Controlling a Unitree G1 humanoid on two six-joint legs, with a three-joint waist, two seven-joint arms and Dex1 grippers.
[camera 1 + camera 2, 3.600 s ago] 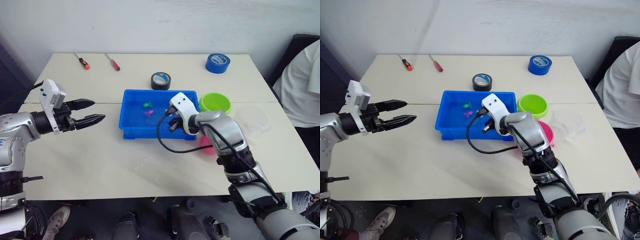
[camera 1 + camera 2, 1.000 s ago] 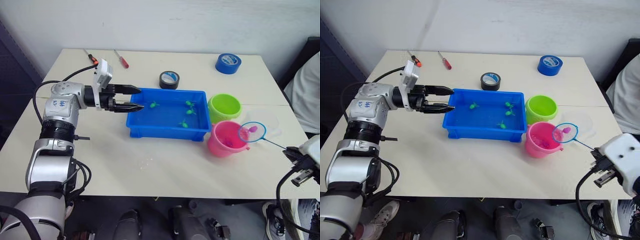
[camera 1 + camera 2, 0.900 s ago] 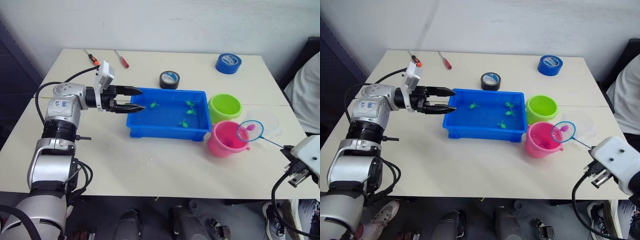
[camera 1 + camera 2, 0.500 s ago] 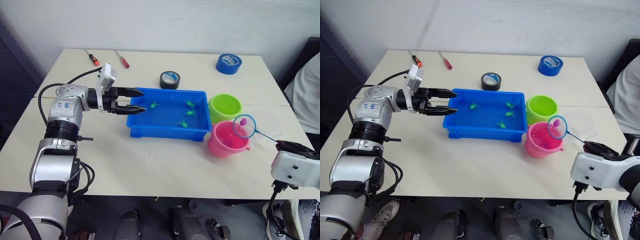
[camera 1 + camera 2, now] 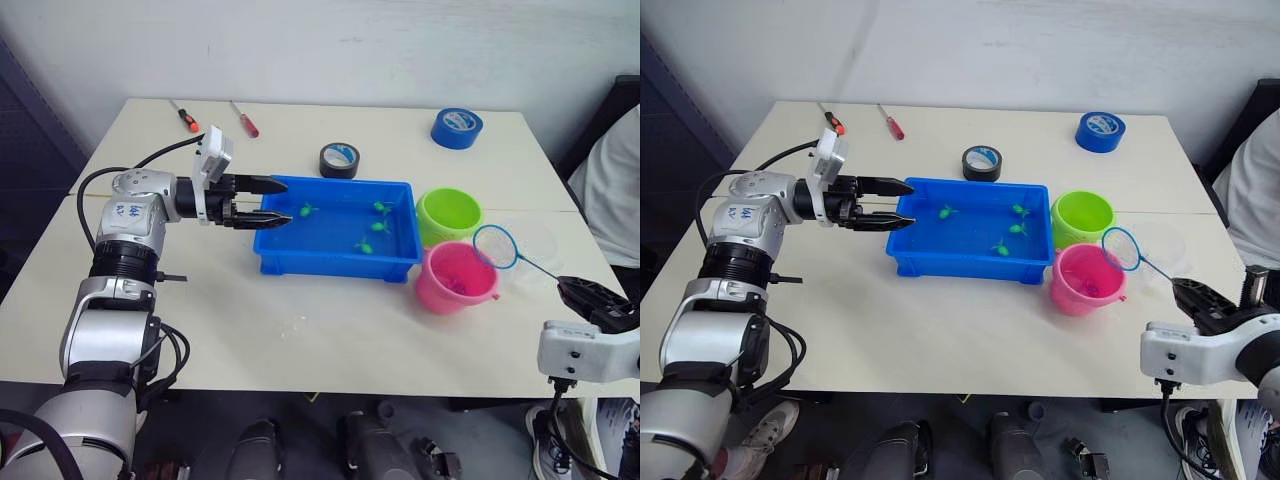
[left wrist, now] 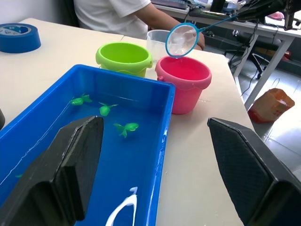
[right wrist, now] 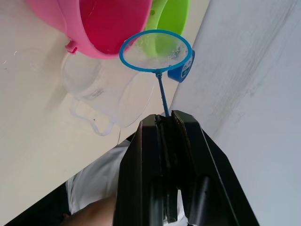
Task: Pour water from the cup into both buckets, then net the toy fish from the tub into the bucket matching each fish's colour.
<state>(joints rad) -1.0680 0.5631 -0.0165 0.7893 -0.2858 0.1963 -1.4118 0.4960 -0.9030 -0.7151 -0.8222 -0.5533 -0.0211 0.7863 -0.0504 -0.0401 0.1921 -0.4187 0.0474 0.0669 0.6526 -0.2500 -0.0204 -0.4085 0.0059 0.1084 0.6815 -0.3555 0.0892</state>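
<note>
The right gripper (image 7: 164, 123) is clamped on the thin handle of the net (image 5: 494, 246), with the handle running up and toward the robot's left from the fingers to the hoop. The hoop hangs in the air just beside the far right rim of the pink bucket (image 5: 455, 277), near the cup (image 5: 535, 243), and its mesh looks empty. Something pink lies inside the pink bucket, too small to make out.

The coming scoop turns on one relation: the tub (image 5: 333, 260) lies to the robot's left of the hoop, past the pink bucket, with its long side running left to right. To reach it, the net would have to travel over or around the pink bucket and come down mouth-first into the water. The fish (image 5: 364, 246) seen in the tub are all green, several of them, mostly in its right half. Their bucket, the green one (image 5: 449, 213), stands touching or just beside the tub's right end, behind the pink one.

The left gripper (image 5: 278, 200) is nearer the tub, hovering at its left rim, fingers apart and holding nothing.
</note>
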